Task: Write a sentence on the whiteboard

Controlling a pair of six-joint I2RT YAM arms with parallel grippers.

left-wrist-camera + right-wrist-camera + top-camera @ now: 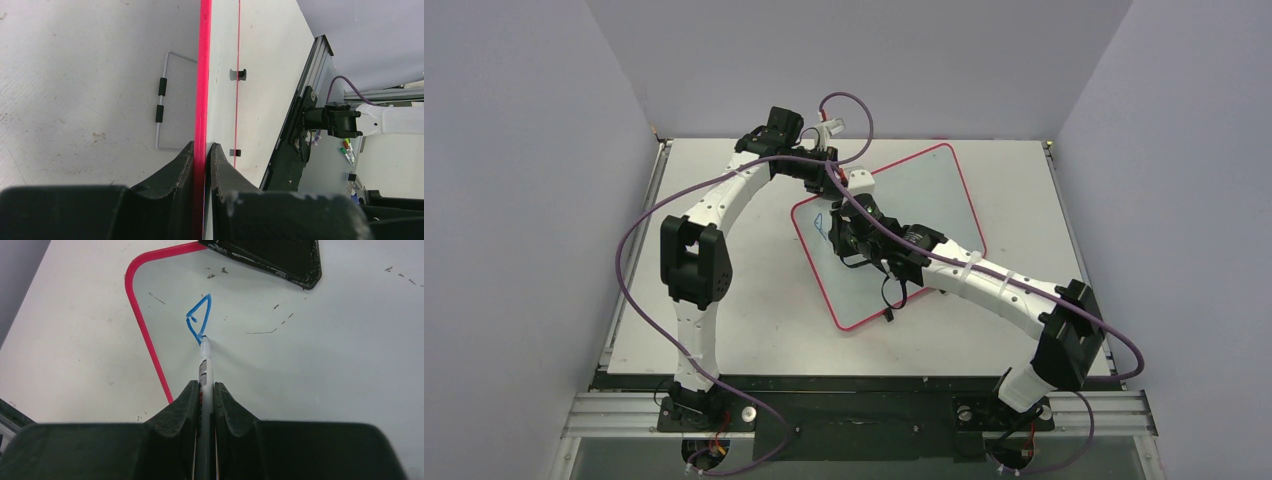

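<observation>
One blue loop [206, 315] on whiteboard [300, 350].

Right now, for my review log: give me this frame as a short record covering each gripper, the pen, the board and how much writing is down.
left gripper: shut on the red rim of the whiteboard
right gripper: shut on a marker
marker tip: touching the board face
whiteboard: held up at a tilt, askew to the table's edges
sentence: one small blue triangular stroke near a corner, no words yet
</observation>
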